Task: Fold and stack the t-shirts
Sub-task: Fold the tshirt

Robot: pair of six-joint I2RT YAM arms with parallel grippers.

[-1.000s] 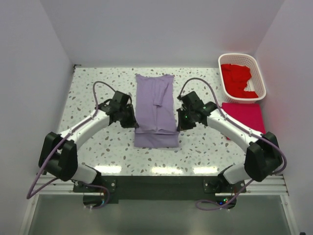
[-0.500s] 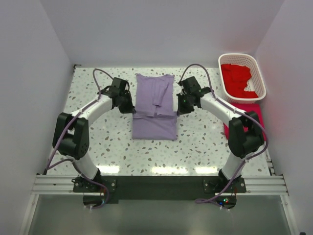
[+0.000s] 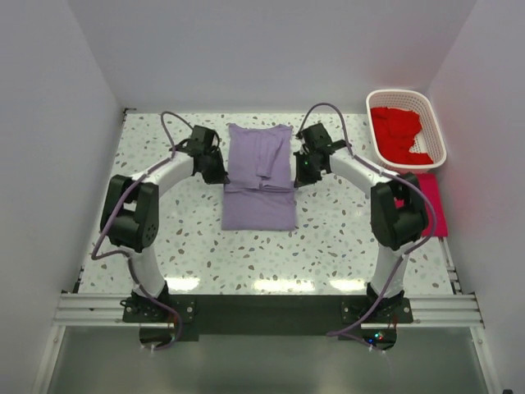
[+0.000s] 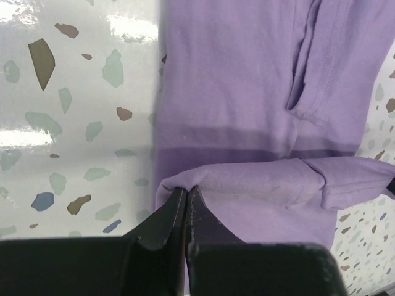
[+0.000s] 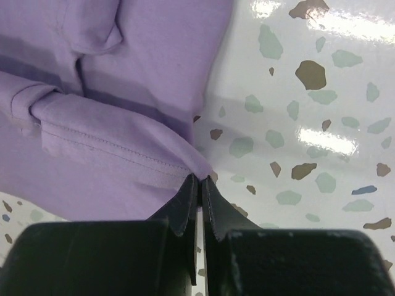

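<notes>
The left fingers (image 4: 186, 192) and right fingers (image 5: 200, 180) are each clamped tight on a folded-over edge of the lavender t-shirt (image 3: 259, 209).

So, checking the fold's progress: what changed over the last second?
The left gripper and right gripper, shut on the lavender t-shirt at its hem corners, carried the hem farther from the bases, over the shirt, shortening it. No grip changed. The red shirts in the basket and the crimson shirt beside it stayed put.

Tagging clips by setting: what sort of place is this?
Probably a robotics lab cell: white walls box in a speckled table, the left arm and right arm are bolted at its near edge, and a lavender t-shirt lies half-folded.
</notes>
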